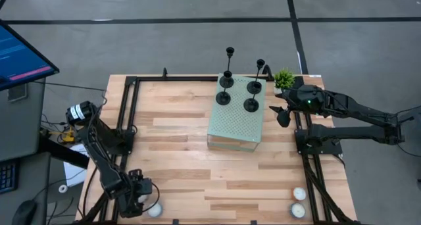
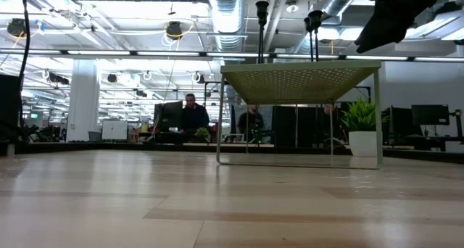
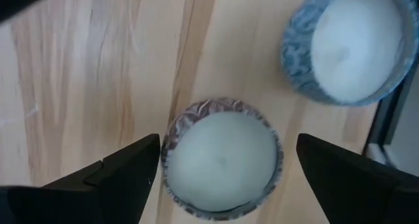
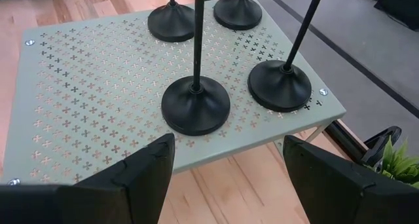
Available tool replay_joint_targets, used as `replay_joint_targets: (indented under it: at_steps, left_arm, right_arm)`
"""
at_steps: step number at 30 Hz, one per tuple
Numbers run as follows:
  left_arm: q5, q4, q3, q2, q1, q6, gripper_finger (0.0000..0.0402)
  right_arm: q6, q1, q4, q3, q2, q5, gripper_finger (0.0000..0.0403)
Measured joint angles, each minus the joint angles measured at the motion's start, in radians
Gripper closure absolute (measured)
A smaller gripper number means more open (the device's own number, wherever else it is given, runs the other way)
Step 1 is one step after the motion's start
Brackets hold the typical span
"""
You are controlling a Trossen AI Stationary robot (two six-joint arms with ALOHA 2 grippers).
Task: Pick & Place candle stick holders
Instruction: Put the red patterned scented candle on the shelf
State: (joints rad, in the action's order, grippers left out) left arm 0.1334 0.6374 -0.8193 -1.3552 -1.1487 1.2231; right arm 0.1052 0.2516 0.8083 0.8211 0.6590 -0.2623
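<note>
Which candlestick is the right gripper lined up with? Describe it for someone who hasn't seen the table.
Find the pale green perforated stand at the table's far middle; four black candle stick holders stand at its far end. Take the one nearest the open right gripper, which faces it. Its disc base sits nearest the stand's middle.
</note>
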Motion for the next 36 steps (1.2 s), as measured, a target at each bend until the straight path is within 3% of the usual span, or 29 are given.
replay_joint_targets:
  at_steps: [14,19,24,31,36]
  left_arm:
    - [0.002,-0.109,0.108,0.004,-0.016,0.039,0.0042]
    - [0.005,-0.107,0.114,0.002,-0.015,0.039,0.0071]
    - [-0.004,-0.107,0.113,0.003,0.013,0.040,0.0110]
    - [-0.019,-0.104,0.117,0.030,0.074,0.042,0.0091]
    - [-0.004,-0.101,0.117,0.120,0.146,0.042,0.0104]
  right_arm:
    - [0.001,0.000,0.000,0.000,0.000,0.000,0.0127]
    - [0.016,0.000,0.000,0.000,0.000,0.000,0.0127]
    - [0.017,0.000,0.001,0.000,0.000,0.000,0.0127]
    - [0.019,0.000,0.003,0.000,0.000,0.000,0.0127]
    - [0.018,0.000,0.004,0.000,0.000,-0.001,0.0127]
